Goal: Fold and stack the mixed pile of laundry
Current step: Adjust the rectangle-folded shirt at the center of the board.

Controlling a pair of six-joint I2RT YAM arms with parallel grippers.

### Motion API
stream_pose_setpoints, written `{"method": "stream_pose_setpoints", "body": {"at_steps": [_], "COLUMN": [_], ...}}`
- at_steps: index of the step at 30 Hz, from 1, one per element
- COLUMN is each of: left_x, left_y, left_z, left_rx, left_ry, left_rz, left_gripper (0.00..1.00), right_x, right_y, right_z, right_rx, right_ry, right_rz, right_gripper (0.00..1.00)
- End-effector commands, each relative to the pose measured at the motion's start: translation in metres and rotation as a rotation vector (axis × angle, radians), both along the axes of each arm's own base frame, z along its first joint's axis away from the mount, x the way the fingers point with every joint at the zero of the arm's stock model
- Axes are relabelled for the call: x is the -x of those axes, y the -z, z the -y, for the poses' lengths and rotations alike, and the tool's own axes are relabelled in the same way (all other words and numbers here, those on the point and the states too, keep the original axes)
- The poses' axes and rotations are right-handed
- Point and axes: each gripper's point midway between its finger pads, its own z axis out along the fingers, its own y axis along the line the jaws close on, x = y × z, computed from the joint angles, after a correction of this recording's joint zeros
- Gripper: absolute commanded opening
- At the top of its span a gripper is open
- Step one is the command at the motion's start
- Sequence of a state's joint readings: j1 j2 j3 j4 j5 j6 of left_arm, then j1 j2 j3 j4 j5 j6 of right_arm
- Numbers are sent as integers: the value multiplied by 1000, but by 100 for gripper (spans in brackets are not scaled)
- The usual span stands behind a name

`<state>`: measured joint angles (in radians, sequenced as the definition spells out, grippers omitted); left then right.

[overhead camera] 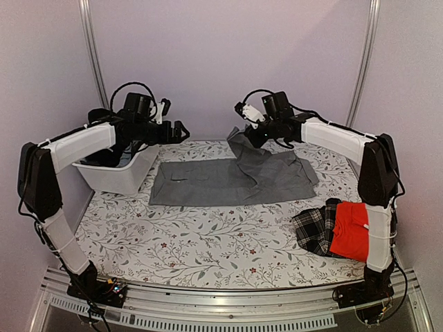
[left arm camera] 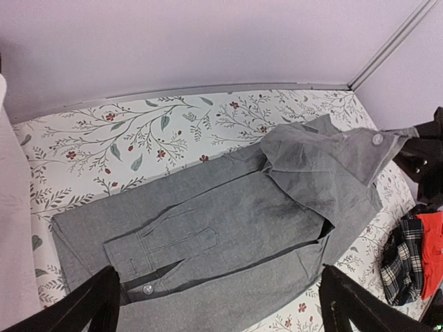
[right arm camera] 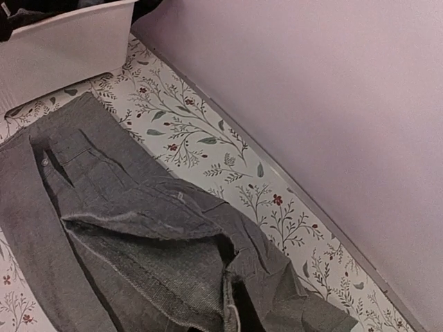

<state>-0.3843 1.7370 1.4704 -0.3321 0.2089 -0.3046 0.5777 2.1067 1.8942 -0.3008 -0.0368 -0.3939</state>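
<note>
I see my left arm stretched forward, its left gripper spread wide, while my right arm holds the right gripper raised, pinched onto the grey shirt.

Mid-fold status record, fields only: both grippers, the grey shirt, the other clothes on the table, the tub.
grey shirt: spread mid-table, right part raised, creased
right gripper: shut on grey shirt, cuff end lifted
white tub: far left, dark cloth inside
left gripper: open, empty, raised beside white tub
plaid cloth: near right edge, touching red shirt
</note>
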Motion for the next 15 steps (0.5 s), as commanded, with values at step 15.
{"method": "stream_pose_setpoints", "body": {"at_steps": [15], "left_x": [-8], "left_y": [6], "left_z": [-32], "left_rx": [35], "left_ry": [-66], "left_rz": [-57], "left_gripper": [100], "right_x": [75], "right_y": [36], "right_z": [-75], "right_rx": [-146], "right_ry": [-127], "right_rz": [-529], "right_gripper": [0]}}
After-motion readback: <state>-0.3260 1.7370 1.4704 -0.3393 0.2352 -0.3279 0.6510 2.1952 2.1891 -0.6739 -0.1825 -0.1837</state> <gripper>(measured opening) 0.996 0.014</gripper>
